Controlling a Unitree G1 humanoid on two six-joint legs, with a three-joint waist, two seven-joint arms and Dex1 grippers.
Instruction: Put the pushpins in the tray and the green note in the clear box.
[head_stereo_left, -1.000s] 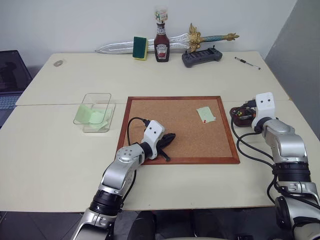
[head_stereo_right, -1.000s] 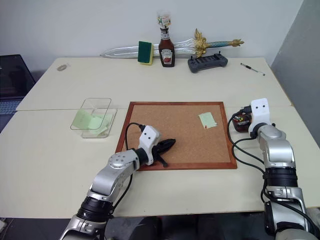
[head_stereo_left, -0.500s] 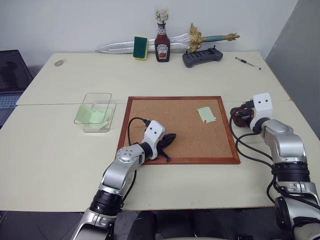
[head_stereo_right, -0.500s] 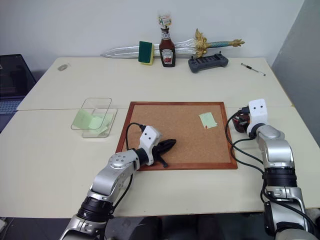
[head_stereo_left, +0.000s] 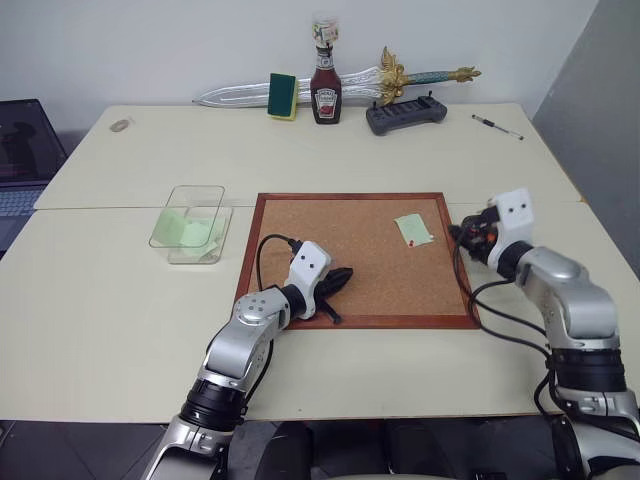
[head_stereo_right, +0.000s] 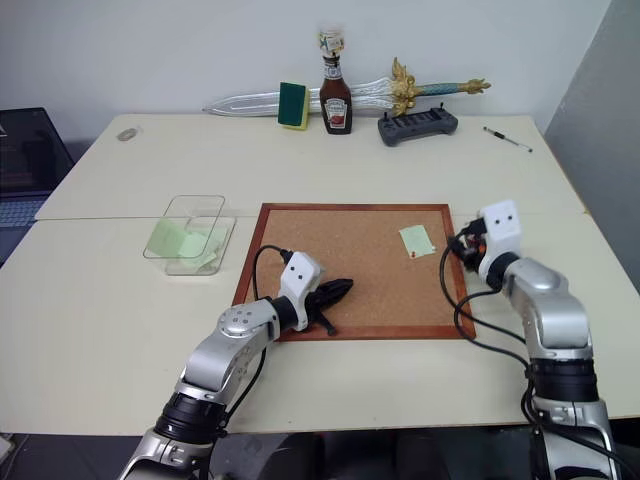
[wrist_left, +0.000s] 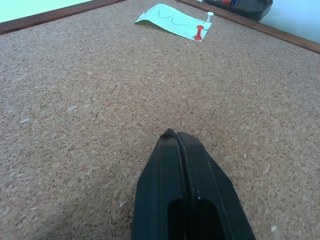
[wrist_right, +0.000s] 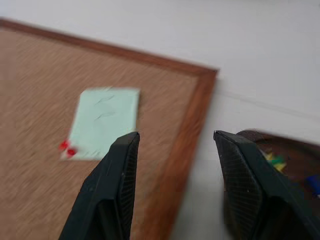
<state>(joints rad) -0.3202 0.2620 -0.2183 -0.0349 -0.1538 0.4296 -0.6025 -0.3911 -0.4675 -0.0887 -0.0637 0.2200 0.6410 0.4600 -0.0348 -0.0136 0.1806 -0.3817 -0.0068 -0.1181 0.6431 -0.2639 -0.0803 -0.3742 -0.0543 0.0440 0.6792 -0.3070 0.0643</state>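
The green note (head_stereo_left: 411, 229) lies on the cork board's right part, pinned at its near corner by a red pushpin (wrist_left: 199, 34). A small white pin (wrist_left: 210, 16) stands just beside it. The dark reddish tray (wrist_right: 280, 165) sits just off the board's right edge and holds several coloured pins. My right gripper (head_stereo_left: 466, 238) hovers open over the board's right frame, between note and tray, with nothing between its fingers. My left gripper (head_stereo_left: 340, 277) rests shut and empty on the cork near the board's front. The clear box (head_stereo_left: 190, 225), left of the board, holds green notes.
The wood-framed cork board (head_stereo_left: 340, 220) fills the table's middle. Along the back stand a green-and-yellow sponge (head_stereo_left: 280, 96), a ketchup bottle (head_stereo_left: 323, 90), a toy sword (head_stereo_left: 400, 78), a black controller (head_stereo_left: 404, 113) and a pen (head_stereo_left: 497, 126). A laptop (head_stereo_left: 18, 150) sits far left.
My right gripper has opened and swung left, from over the tray to above the board's right edge. The left gripper has stayed still.
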